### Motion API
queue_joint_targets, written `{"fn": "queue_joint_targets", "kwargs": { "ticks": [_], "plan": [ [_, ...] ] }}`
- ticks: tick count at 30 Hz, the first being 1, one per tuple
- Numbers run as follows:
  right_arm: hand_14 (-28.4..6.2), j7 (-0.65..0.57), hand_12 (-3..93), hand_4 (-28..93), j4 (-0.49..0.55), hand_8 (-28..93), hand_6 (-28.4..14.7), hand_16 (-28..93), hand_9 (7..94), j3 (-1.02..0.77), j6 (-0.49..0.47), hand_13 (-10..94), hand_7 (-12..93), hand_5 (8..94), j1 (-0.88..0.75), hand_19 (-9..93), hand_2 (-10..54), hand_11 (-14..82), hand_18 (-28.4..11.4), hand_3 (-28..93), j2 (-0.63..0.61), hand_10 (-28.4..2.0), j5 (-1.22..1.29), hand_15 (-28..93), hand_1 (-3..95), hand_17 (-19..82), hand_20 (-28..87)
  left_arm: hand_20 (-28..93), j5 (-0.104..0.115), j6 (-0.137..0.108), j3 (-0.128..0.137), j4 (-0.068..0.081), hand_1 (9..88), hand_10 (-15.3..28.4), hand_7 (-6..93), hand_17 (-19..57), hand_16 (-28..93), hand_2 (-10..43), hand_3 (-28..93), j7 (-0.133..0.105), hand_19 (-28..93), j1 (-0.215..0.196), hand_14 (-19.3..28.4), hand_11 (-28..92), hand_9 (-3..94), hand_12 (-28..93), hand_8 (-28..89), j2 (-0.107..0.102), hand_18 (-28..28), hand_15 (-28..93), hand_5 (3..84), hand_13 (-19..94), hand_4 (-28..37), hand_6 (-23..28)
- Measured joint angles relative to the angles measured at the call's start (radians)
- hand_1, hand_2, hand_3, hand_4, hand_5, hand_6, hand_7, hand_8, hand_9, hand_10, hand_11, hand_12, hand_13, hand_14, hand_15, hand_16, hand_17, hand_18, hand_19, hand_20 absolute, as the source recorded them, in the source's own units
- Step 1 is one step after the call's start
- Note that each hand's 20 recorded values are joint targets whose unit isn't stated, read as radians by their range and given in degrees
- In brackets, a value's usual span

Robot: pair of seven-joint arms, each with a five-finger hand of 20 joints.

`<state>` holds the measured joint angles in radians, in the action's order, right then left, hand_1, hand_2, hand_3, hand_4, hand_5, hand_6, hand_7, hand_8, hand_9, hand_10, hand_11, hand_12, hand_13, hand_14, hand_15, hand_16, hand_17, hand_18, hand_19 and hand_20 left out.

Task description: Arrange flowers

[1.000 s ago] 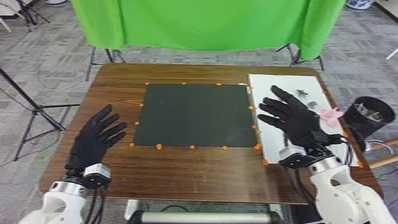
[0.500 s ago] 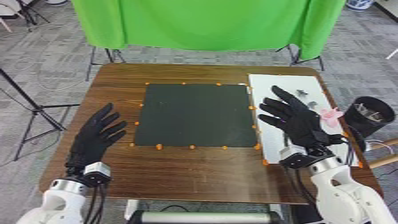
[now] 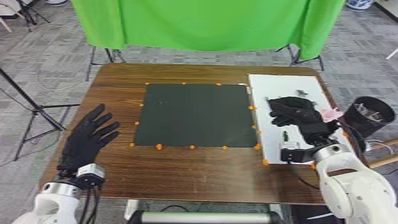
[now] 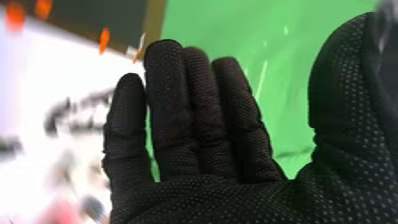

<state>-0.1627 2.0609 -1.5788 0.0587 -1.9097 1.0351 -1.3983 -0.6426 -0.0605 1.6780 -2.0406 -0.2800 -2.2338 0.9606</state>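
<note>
In the head view, my right hand [image 3: 298, 114] is over the white board [image 3: 275, 86], left of a pink flower [image 3: 331, 114]. Small dark pieces [image 3: 302, 93] lie on the board beyond the hand, and a dark item [image 3: 285, 135] lies nearer the front. The right wrist view shows my right hand [image 4: 209, 150] with straight fingers and the thumb apart, holding nothing; blurred dark pieces [image 4: 60, 112] and a pink blur [image 4: 60, 212] are beside it. My left hand [image 3: 86, 136] is over the table's left side, fingers straight.
A dark square mat [image 3: 195, 115] with orange markers around it covers the middle of the brown table [image 3: 200, 172]. A black bin [image 3: 369, 114] stands off the table's right edge. Green cloth [image 3: 209, 25] hangs behind the table.
My right hand has turned and moved lower, its fingers still reaching about as far over the board. My left hand has shifted slightly left and nearer.
</note>
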Motion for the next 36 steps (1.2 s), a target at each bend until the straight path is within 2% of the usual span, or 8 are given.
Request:
{"fn": "queue_joint_targets", "kwargs": {
  "ticks": [5,12,14,18,20,25,36],
  "plan": [
    [-11.7,-0.046,31.4,-28,0.032,-19,-0.6,22,62.5,0.020,0.017,61,49,57.5,0.007,91,-9.5,56.8,-19.6,80,-0.095,-12.5,-0.198,76,24.4,31,37,10,0.001,-0.004,-0.004,0.001,27.3,11.5,22.0,-8.3,0,-9.2,68,-0.007,43,-0.003,16.0,19,23.8,16,-11,-0.007,22.1,31,25.4,23,-24.1,2.4],
    [-11.3,-0.237,35.5,-28,0.138,-18,0.3,27,64.9,0.032,0.007,63,50,61.0,-0.046,93,-9.5,58.5,-20.2,78,-0.197,-12.3,-0.565,78,19.1,32,40,10,0.011,-0.021,-0.004,-0.005,27.3,11.6,21.8,-8.3,0,-9.2,68,-0.025,43,-0.019,16.0,19,23.9,16,-11,-0.024,22.1,31,25.4,23,-24.2,2.4],
    [-11.6,-0.272,36.8,-28,0.162,-17,-0.4,28,64.1,0.022,-0.049,62,46,61.4,-0.067,93,-9.5,57.6,-20.6,75,-0.211,-12.8,-0.652,78,18.2,32,41,10,0.013,-0.025,-0.002,-0.007,27.3,11.6,21.9,-8.3,0,-9.1,68,-0.027,43,-0.026,16.0,19,23.9,16,-11,-0.027,22.1,31,25.4,23,-24.1,2.4],
    [-12.2,-0.305,36.6,-28,0.181,-16,-1.2,27,62.4,0.005,-0.250,60,42,60.8,-0.083,92,-9.5,56.3,-21.0,69,-0.213,-13.4,-0.844,77,17.1,31,41,10,0.013,-0.027,-0.002,-0.007,27.3,11.6,21.9,-8.3,0,-9.1,68,-0.028,43,-0.033,16.0,19,23.9,16,-11,-0.028,22.1,31,25.4,23,-24.1,2.4],
    [-12.4,-0.333,36.4,-28,0.180,-15,-1.8,27,61.2,0.013,-0.299,60,41,60.1,-0.081,92,-9.5,56.1,-21.1,68,-0.213,-13.7,-0.922,77,16.0,30,41,10,0.013,-0.027,-0.002,-0.007,27.3,11.6,21.9,-8.3,0,-9.1,68,-0.028,43,-0.033,16.0,19,23.9,16,-11,-0.028,22.1,31,25.4,23,-24.0,2.4],
    [-12.4,-0.437,36.9,-28,0.163,-14,-2.0,27,60.8,0.069,-0.313,59,41,59.4,-0.051,91,-9.5,56.1,-21.2,70,-0.213,-13.9,-0.942,77,13.7,30,42,10,0.013,-0.027,-0.002,-0.007,27.3,11.6,22.0,-8.3,0,-9.1,68,-0.027,43,-0.032,16.1,19,23.8,16,-11,-0.029,22.1,31,25.4,23,-24.0,2.4],
    [-12.2,-0.431,36.8,-28,0.136,-15,-1.5,26,61.6,0.069,-0.350,60,43,60.6,-0.049,91,-9.5,56.9,-21.1,77,-0.196,-13.6,-0.931,77,14.4,30,42,10,0.013,-0.027,-0.002,-0.006,27.2,11.6,22.0,-8.3,0,-9.1,68,-0.024,43,-0.032,16.2,19,23.8,17,-11,-0.029,22.1,31,25.4,23,-24.0,2.5]
  ]
}}
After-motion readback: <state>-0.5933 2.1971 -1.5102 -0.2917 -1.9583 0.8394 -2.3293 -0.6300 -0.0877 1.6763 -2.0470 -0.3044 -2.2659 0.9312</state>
